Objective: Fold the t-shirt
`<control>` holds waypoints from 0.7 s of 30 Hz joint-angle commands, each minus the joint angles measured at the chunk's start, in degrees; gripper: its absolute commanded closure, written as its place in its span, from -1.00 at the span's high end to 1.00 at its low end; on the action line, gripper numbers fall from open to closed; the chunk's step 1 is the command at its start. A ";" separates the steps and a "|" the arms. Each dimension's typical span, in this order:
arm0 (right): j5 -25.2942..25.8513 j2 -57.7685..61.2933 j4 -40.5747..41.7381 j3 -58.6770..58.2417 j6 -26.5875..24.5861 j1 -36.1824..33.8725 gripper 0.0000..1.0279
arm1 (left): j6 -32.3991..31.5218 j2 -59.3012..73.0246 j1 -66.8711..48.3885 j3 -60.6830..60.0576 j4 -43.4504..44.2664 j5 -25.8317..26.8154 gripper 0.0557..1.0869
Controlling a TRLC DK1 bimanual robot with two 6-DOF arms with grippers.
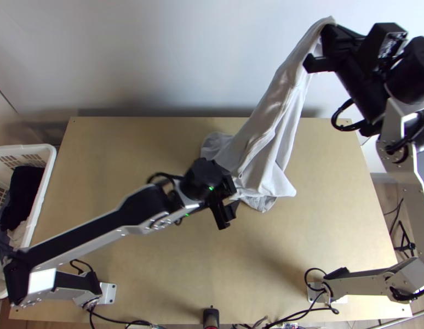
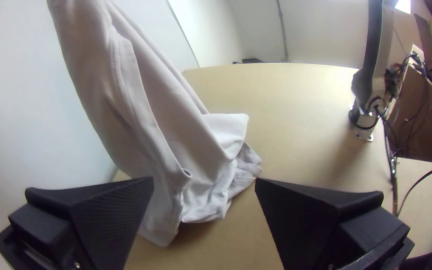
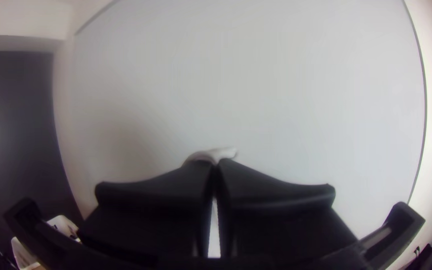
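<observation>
The light grey t-shirt (image 1: 269, 134) hangs stretched and bunched from my right gripper (image 1: 328, 34), high above the table's far right part, its lower end gathered on the tabletop. In the right wrist view my right gripper (image 3: 216, 167) is shut on a bit of the t-shirt (image 3: 211, 155). My left gripper (image 1: 229, 207) stands beside the cloth's lower end, near the table's middle. In the left wrist view the left gripper (image 2: 204, 182) is open, its fingers wide apart, with the t-shirt's hanging folds (image 2: 176, 145) beyond them.
A white basket (image 1: 42, 186) holding dark and light cloths stands at the table's left edge. The wooden table (image 1: 157, 274) has bare surface in front of the shirt and to both sides. A pale wall (image 1: 157, 60) rises behind the table.
</observation>
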 commanded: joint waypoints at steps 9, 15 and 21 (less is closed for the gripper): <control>0.06 0.07 -8.39 9.56 2.26 3.23 -0.95 | 15.63 7.56 1.46 -25.63 47.64 -12.14 0.90; 0.15 0.07 -9.62 11.14 2.26 4.99 -0.95 | 15.46 13.36 2.43 -23.69 53.70 -14.51 0.90; 0.15 -0.81 -11.46 11.40 2.26 5.17 -0.95 | 14.14 18.46 3.04 -21.67 58.54 -16.01 0.77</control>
